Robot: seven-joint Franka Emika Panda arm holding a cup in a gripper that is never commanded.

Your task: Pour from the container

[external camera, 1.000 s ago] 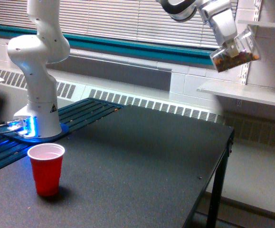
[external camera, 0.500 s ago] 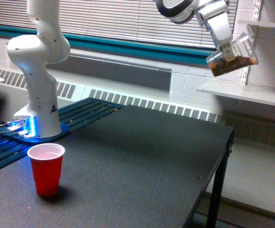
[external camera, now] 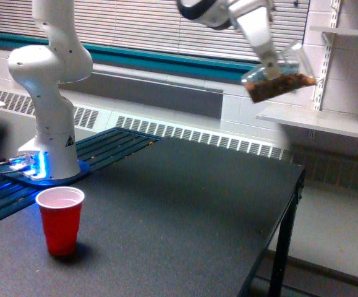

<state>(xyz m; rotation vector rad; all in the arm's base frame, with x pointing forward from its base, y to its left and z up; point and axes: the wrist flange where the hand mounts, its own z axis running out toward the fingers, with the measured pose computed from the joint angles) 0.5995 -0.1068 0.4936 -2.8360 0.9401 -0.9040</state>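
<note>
- Arm [external camera: 52, 80]: white glossy Panda, base lit blue at the exterior view's left. The upper links have swung toward the exterior view's left over the last second, so I read this as transit toward the pour target, not the pour itself.
- Surface [external camera: 185, 210]: big dark slab, matte and finely speckled, thin metal leg at the far right corner. Only one thing stands on it.
- Wall side: closed slatted blinds, a teal band under them, a white ribbed heater grille low along the wall, a white shelf [external camera: 321, 120] at the exterior view's right.
- Red cup [external camera: 60, 219]: smooth opaque plastic, tapered, rolled rim, upright, pale inside, looks empty. It has not moved. Well apart from the container, so plenty of travel left, by my estimate.
- End effector [external camera: 266, 60]: pale blocky housing, closed onto the container from above; fingers blurred, but the grip clearly holds.
- Container [external camera: 279, 77]: clear thin-walled plastic, roughly the red cup's size, high in the air above the surface's far right edge, in front of the shelf. It sat further right a second ago and now lies tilted close to horizontal, mouth toward the exterior view's right.
- Contents: brown crumbly bits settled along the lower wall. I see none falling, though motion blur limits that call.
</note>
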